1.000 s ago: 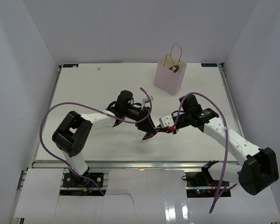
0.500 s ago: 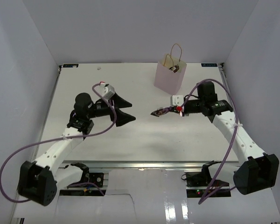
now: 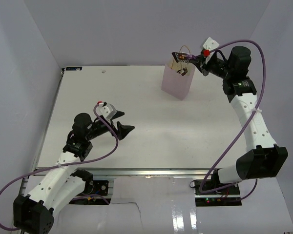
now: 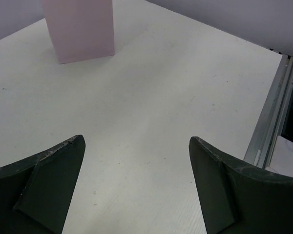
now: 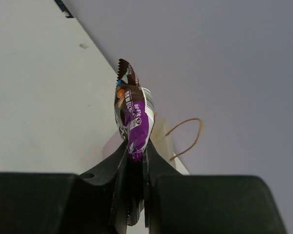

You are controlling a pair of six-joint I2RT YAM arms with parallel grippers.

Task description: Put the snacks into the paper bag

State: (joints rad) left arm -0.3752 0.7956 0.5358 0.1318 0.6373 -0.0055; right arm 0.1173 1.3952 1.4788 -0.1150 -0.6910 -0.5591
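Bar (image 3: pixel 181 55): dark brown wrapper with a purple panel and a serrated end; held in the air just above the mouth of the bag (image 3: pixel 176 82); not yet inside.
Right fingers (image 3: pixel 195 59): clenched on one end of the bar, the rest sticking out past the tips (the wrist view shows the wrapper pinched flat between them).
Left fingers (image 4: pixel 49 180): spread wide with nothing between them; high over the bare surface (image 3: pixel 151 141); well apart from the bag.
Handling: the bar looks light and thin; the wrapper is probably slick and crinkly, so it could swivel in an end grip; the filling may be brittle, so a moderate squeeze suits; best taken at a sealed end or across the narrow width.
Bag: pale pink, upright near the far edge; mouth open; cord handles (image 3: pixel 184 50) loop up beside the bar; the paper looks light and might tip if nudged.
Bag contents: one dark packet (image 3: pixel 184 72) shows near the rim; whatever lies deeper is hidden.
Next move: a clean drop calls for the bar centred over the opening and clear of the handles before the grip loosens.
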